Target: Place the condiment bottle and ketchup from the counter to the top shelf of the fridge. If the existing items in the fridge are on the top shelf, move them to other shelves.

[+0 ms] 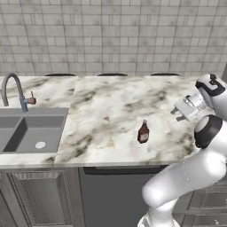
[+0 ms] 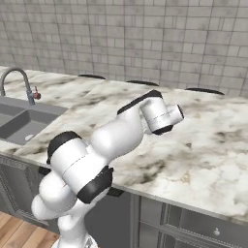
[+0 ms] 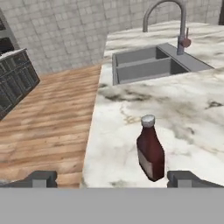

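Note:
A dark red-brown bottle with a grey cap and a pale label, the ketchup (image 1: 142, 132) by its look, stands upright on the marbled counter (image 1: 111, 97) near the front edge. My gripper (image 1: 177, 114) hovers above the counter to its right, open and empty, pointing toward it. In the hand view the ketchup (image 3: 151, 151) stands just ahead of my gripper (image 3: 113, 179), nearer the right fingertip (image 3: 186, 178), clear of both. The condiment bottle and the fridge are out of view.
A steel sink (image 1: 26, 133) with a curved tap (image 1: 13, 91) sits at the counter's left end. A tiled wall backs the counter. Wooden floor (image 3: 43, 118) and a dark cabinet (image 3: 13, 74) lie beyond the counter's front edge.

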Robot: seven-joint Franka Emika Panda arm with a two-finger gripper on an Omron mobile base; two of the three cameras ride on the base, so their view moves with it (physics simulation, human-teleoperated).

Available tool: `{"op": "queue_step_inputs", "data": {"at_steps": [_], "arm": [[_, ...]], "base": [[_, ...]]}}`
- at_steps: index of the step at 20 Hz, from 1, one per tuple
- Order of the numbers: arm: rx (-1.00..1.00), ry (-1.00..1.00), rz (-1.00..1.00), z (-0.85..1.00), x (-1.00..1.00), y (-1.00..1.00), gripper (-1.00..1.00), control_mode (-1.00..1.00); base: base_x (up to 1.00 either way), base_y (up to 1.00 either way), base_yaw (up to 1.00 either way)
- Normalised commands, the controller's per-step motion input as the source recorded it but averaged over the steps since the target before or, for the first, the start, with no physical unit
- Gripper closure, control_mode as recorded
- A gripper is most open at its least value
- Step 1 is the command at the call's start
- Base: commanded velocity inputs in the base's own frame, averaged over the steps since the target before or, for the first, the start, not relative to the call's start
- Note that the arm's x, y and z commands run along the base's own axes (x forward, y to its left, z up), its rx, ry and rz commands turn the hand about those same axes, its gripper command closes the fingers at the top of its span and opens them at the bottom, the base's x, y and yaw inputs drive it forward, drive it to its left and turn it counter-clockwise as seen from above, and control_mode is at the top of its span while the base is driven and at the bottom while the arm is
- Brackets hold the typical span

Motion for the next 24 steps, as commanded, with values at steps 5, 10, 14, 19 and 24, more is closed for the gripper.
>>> {"op": "queue_step_inputs", "data": {"at_steps": [5,10,14,19,24], "arm": [[0.24,-0.18,0.16,-0.34,0.15,0.48,-1.00,-1.00],[0.05,-0.01,0.05,-0.01,0.02,0.17,-1.00,-1.00],[0.00,0.00,0.01,-0.10,0.00,0.29,-1.00,-1.00],[0.00,0.00,0.00,-0.18,0.00,0.44,-1.00,-1.00],[0.00,0.00,0.00,-0.15,0.00,0.27,-1.00,-1.00]], "base": [[0.00,0.00,0.00],[0.00,0.00,0.00],[0.00,0.00,0.00],[0.00,0.00,0.00],[0.00,0.00,0.00]]}}
